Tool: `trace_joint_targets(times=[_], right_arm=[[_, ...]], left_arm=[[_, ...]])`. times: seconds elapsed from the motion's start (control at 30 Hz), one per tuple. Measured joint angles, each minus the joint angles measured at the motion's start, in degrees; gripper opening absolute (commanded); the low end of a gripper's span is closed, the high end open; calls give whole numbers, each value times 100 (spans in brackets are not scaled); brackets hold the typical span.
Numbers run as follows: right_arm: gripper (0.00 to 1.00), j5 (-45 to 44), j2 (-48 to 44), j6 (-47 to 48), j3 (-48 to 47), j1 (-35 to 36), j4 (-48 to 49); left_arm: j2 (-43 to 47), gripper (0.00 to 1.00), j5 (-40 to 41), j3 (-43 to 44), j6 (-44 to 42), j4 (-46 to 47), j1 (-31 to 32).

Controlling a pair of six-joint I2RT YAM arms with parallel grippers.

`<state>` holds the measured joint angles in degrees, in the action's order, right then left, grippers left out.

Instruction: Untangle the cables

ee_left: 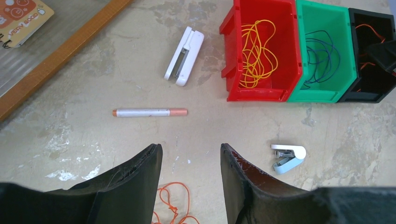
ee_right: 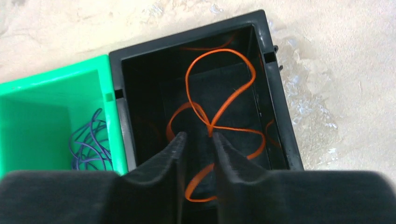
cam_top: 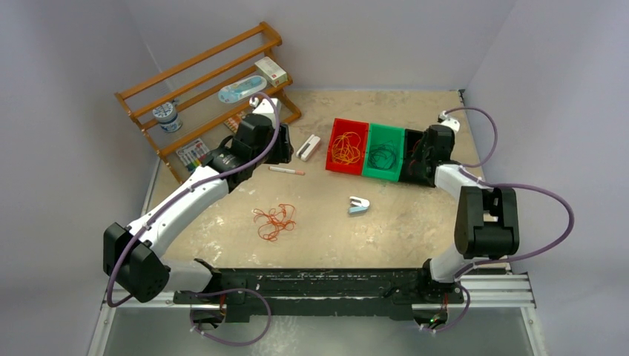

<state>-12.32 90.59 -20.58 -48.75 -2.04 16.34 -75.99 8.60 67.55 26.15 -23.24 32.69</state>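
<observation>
3 bunches (cam_top: 346,147) binned; thin red-orange cable tangle (cam_top: 274,221) lying loose. L gripper (ee_left: 190,149) gaping, empty; R gripper (ee_right: 199,136) near-shut inside black plastic bin (ee_right: 187,37), grip unclear.

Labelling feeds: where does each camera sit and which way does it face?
Top external: above and behind the bases, looking down on the table, left arm and right arm showing.
Left wrist: above the table, looking past the open left gripper at marker and red bin.
Right wrist: over the black bin, looking in at an orange cable past the right gripper.
Both wrist views share the green bin.
</observation>
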Motion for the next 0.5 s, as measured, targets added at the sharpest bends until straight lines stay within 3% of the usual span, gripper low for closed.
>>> trace_joint_targets(times=[0.27,0.5], right_arm=[[51,-37,-214,-17,0,0,-81],[58,-20,-1436,52,197,0,138]], left_arm=[[-2,54,284,-61,42,-142,0],[-4,56,680,-61,48,-267,0]])
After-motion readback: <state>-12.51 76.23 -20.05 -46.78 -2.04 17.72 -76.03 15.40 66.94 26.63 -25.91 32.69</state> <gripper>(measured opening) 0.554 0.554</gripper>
